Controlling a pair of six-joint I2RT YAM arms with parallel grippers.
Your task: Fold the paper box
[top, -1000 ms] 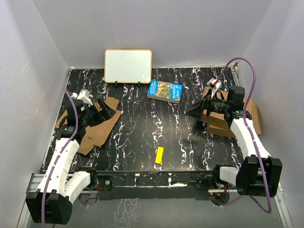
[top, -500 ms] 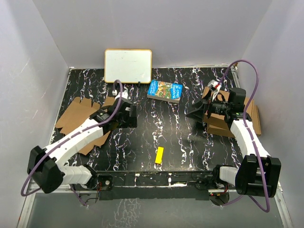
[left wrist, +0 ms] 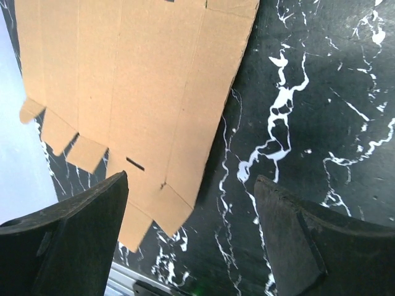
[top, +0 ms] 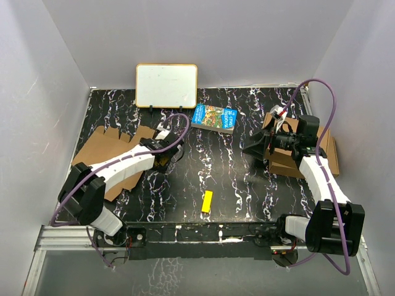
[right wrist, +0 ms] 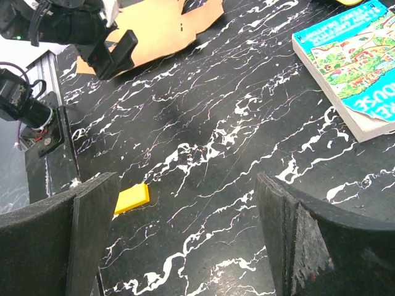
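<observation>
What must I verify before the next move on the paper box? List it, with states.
1. Paper box lies flat, unfolded: ok.
2. Left gripper open, holding nothing: ok.
3. Left gripper above the box's edge: ok; touching it: no.
4. Right gripper open, empty: ok.
5. Right gripper near the box: not ok, it is on the other side of the table.
6. Book and yellow block apart from the box: ok.
</observation>
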